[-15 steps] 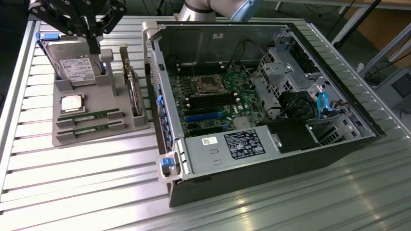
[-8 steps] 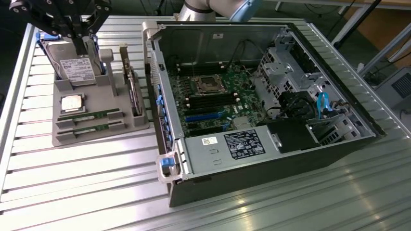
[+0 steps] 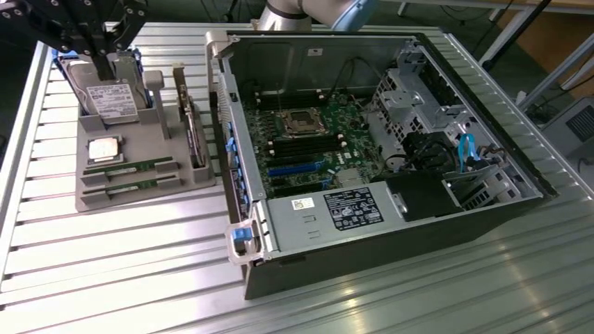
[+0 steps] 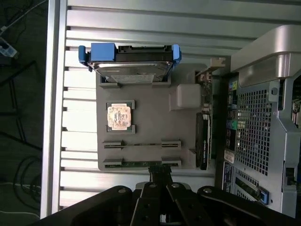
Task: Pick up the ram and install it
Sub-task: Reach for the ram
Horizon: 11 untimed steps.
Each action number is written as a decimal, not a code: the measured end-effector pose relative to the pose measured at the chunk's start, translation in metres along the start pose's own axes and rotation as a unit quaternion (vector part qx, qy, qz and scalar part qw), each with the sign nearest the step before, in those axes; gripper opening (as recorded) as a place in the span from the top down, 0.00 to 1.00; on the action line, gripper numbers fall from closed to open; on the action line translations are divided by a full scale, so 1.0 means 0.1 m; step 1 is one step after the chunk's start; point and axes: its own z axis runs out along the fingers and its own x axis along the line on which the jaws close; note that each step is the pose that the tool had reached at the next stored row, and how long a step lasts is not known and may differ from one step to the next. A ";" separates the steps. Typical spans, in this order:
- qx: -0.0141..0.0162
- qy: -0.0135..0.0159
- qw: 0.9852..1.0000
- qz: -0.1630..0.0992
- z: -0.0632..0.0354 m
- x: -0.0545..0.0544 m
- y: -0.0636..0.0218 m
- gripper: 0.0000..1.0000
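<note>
Two ram sticks lie in slots of the grey parts holder (image 3: 139, 202): one ram stick (image 3: 130, 168) and a second (image 3: 131, 186), thin green boards. In the wrist view they are the ram (image 4: 141, 144) and the ram (image 4: 138, 164) on the holder (image 4: 155, 122). My black gripper (image 3: 100, 66) hangs above the holder's hard-drive end, at the exterior view's upper left. Its fingers are shut with nothing between them; in the wrist view the gripper (image 4: 160, 172) lines up with the nearer stick's edge. The open computer case (image 3: 390, 146) shows the motherboard (image 3: 320, 142) with dark memory slots.
The holder also carries a hard drive (image 3: 111, 99) with blue rails, a square silver processor (image 3: 104, 149) and an upright expansion card (image 3: 190, 125). The case's wall (image 3: 227, 125) stands right beside the holder. All of this rests on a ribbed metal table (image 3: 121, 264).
</note>
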 end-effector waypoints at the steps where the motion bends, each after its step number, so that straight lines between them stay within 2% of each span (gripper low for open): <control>1: 0.000 0.000 1.000 0.000 0.000 0.00 -0.011 0.90; 5: 0.000 0.000 1.000 0.000 -0.005 0.01 -0.185 0.90; 7: 0.000 0.000 1.000 0.000 -0.005 0.01 -0.213 0.90; 11: 0.000 0.000 1.000 0.000 -0.005 0.01 -0.214 0.90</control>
